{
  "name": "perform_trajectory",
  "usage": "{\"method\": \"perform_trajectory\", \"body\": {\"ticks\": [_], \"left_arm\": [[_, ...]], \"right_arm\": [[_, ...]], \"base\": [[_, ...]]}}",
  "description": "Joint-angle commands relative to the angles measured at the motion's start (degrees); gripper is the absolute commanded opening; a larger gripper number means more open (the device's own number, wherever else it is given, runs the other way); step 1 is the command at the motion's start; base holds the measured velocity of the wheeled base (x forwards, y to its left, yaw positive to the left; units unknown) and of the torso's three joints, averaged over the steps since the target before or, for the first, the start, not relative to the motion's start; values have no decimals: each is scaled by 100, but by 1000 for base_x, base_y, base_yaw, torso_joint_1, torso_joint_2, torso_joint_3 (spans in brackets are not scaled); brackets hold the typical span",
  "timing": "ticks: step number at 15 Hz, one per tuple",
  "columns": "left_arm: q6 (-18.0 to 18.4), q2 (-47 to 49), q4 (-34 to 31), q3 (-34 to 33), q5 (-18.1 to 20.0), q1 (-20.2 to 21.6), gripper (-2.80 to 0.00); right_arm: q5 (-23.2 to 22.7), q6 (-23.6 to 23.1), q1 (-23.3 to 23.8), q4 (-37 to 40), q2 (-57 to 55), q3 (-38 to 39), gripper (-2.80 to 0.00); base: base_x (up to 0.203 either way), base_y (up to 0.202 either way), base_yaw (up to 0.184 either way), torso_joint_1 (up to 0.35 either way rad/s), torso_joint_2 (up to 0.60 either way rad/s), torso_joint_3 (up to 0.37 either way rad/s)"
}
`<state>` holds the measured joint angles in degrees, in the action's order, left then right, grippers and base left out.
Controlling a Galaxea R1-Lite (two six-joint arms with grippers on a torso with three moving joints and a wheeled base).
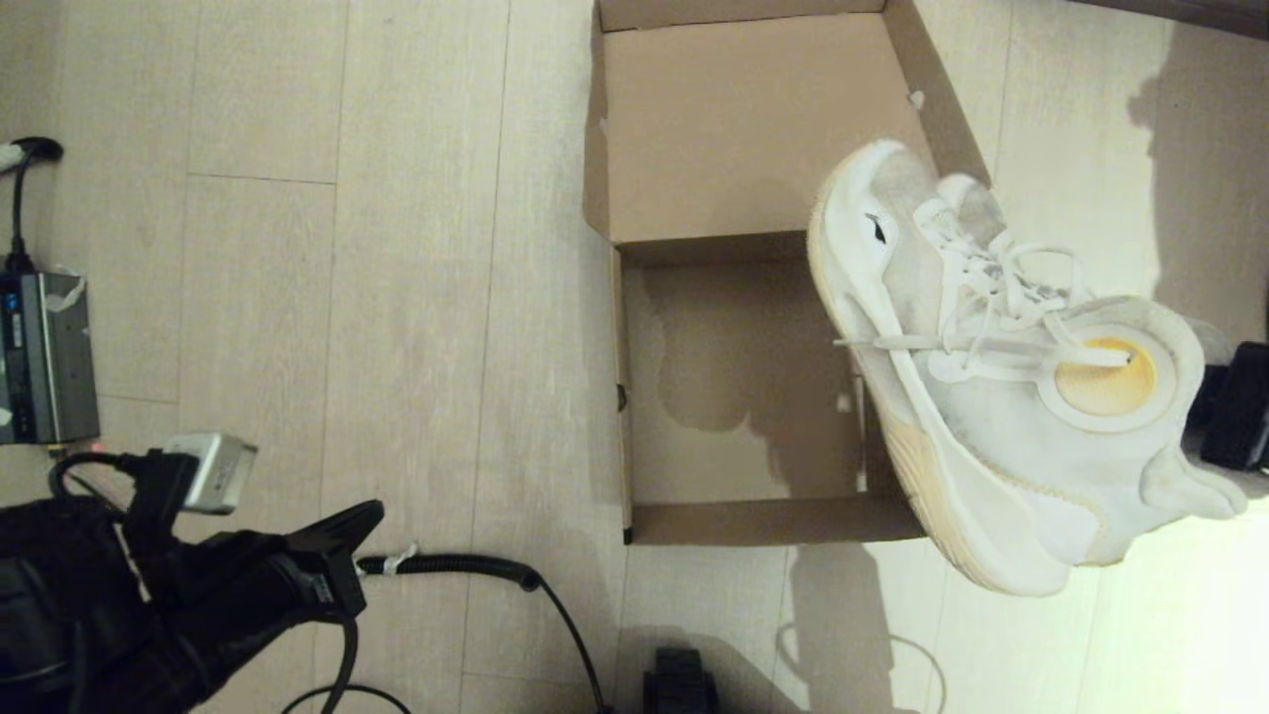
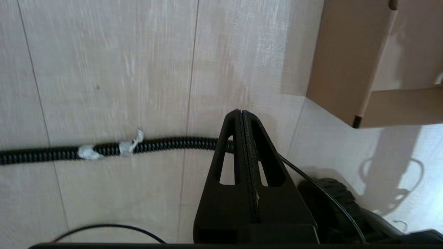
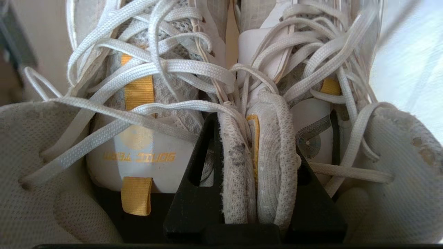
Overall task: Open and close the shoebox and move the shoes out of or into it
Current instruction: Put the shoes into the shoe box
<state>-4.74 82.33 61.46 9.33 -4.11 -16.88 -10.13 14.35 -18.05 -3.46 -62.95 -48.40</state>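
While lifted, shoes (image 3: 221, 103) — inner collars pinched together, between right gripper (image 3: 256, 180) fingers (image 3: 193, 193).

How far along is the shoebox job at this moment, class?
Done: the shoebox lies open and empty. In hand: the right gripper pinches both shoes by their inner collars, held beside the box. Left: whichever way they go, setting them down and closing the lid. The left gripper sits idle.

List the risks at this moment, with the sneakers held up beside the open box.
1. The right gripper pinches only the two inner collars of the sneakers, pressed together; the pair could slip or swing.
2. Loose laces dangle and may snag the shoebox wall.
3. The shoes hang over the box's right edge, not squarely above its opening, so they could land on the rim.
The left gripper is parked, shut.
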Motion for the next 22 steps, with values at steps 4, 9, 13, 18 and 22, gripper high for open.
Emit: {"method": "perform_trajectory", "body": {"ticks": [4,9,13,18,22], "left_arm": [[67,348,32,237,-3,1,-280],[87,486,41,357,6,1,-280],[79,477,42,323,6,1,-280],[87,439,59,303,21,1,-280],[71,433,59,280,24,1,-280]], "right_arm": [[711,-20,-422,-42,-519,111,-280],[1201,-8,-731,-1449,-1343,530,-280],[1670,-16,-1056,-1895,-1832,645,-280],[2117,-51,-1303,-2632,-2512,721,-280],[2392,-443,-1315,-4407,-3478,974,-280]], "base": [[0,0,0,0,0,0],[0,0,0,0,0,0],[0,0,0,0,0,0],[0,0,0,0,0,0],[0,0,0,0,0,0]]}}
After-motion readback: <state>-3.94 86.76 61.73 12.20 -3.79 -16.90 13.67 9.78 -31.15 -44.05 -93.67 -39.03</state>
